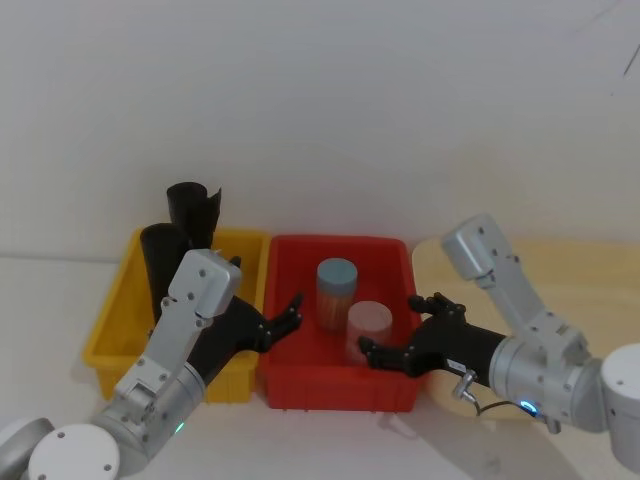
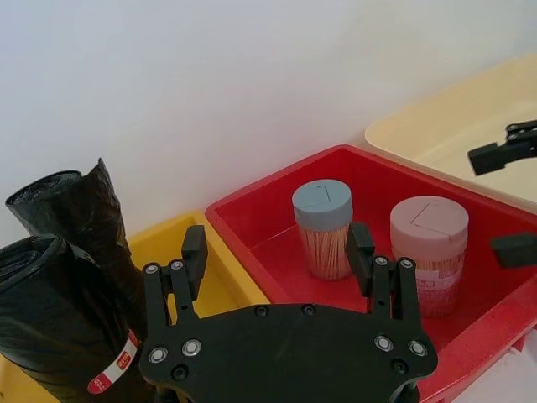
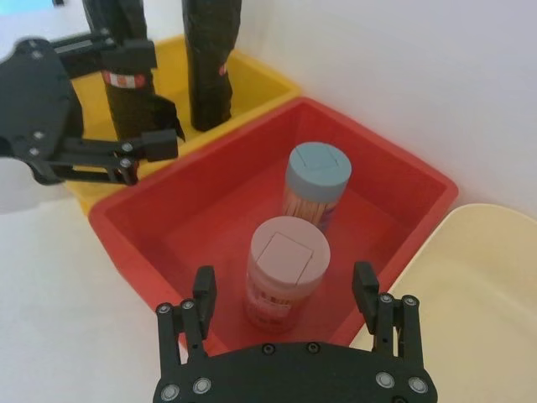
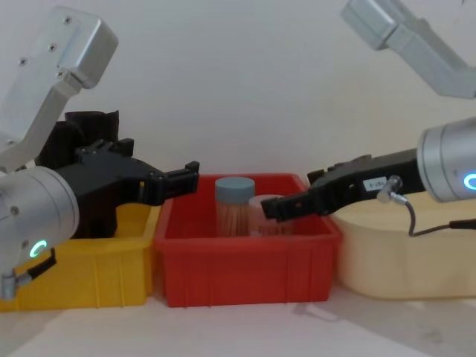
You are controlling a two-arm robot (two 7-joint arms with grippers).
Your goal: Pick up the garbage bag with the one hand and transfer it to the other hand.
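Black garbage bag [image 2: 50, 327] + plain roll [image 2: 80, 210] in yellow bin [image 1: 105, 320] | L claw [image 2: 277, 252] wide | R claw [image 1: 392, 325] wide by pink jar [image 1: 368, 322]

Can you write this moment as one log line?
stage: before pickup | garbage bag: standing in yellow bin, ungrasped | left hand: open, empty, beside bag | right hand: open, empty, over red bin

Black left tool [image 1: 280, 322], black right tool [image 1: 390, 324], silver arms [image 1: 193, 300]
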